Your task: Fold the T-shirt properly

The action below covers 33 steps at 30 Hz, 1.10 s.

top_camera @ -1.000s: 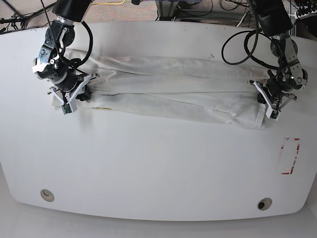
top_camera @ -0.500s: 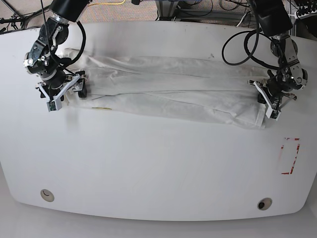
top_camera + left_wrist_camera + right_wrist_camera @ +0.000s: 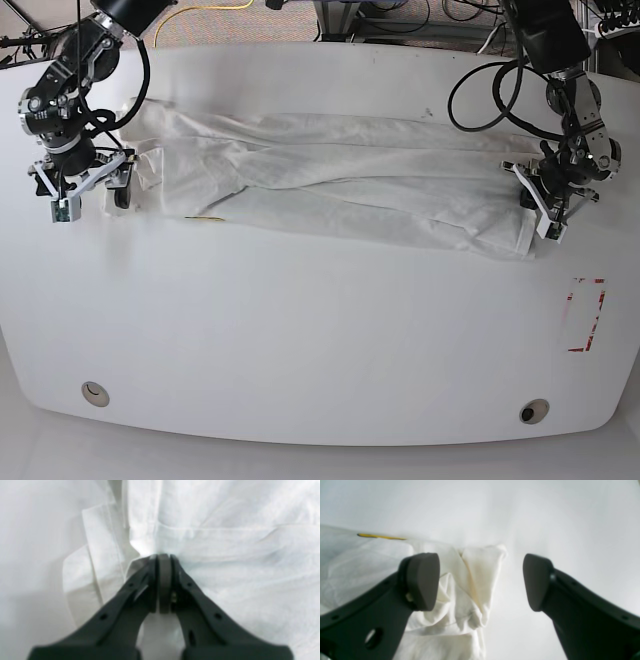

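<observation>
Now the left hand [image 3: 548, 205] pinches the T-shirt [image 3: 340, 185] hem, while the right hand [image 3: 85, 188] stands spread, gripping nothing. Any pull by the left alone would likely drag the cloth across the desk [image 3: 300, 330] and skew the fold.

The T-shirt [image 3: 340, 185] lies print-down, so only a yellow sliver [image 3: 381, 536] shows. The left gripper [image 3: 163, 557] perhaps pinches cloth; blur hides it. Both wrist views crop the shirt.

Closed left hand [image 3: 163, 560] pinching T-shirt [image 3: 225, 542]
</observation>
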Each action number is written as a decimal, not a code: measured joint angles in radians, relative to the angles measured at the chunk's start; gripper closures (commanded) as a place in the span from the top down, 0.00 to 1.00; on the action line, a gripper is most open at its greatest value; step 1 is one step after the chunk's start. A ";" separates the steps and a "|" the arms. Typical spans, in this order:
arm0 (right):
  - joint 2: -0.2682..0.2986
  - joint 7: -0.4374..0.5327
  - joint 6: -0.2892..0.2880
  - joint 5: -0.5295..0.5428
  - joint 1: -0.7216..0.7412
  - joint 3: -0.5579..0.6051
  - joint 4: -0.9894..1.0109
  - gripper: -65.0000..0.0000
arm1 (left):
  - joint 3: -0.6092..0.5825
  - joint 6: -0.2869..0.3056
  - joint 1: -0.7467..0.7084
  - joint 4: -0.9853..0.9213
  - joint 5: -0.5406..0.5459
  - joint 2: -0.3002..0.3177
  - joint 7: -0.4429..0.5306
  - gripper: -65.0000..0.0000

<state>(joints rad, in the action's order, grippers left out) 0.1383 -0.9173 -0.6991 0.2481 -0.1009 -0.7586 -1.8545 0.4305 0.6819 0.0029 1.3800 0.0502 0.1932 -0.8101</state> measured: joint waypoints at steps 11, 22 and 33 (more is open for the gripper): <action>-0.079 -0.169 0.003 0.096 -0.032 0.014 -0.138 0.67 | 0.000 0.000 0.000 0.000 -0.001 0.000 0.000 0.00; -0.106 -0.215 0.000 0.237 -0.066 0.192 -0.134 0.14 | 0.000 0.000 0.002 0.000 -0.002 -0.001 -0.001 0.00; -0.095 -0.033 -0.002 0.033 -0.050 0.250 0.090 0.15 | 0.002 0.000 0.006 0.000 0.000 -0.002 -0.012 0.00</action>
<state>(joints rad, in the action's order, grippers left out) 0.0437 -0.9504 -0.7006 0.2810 -0.1513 -0.5087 -1.7645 0.4328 0.6823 0.0090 1.3800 0.0502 0.1917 -0.8223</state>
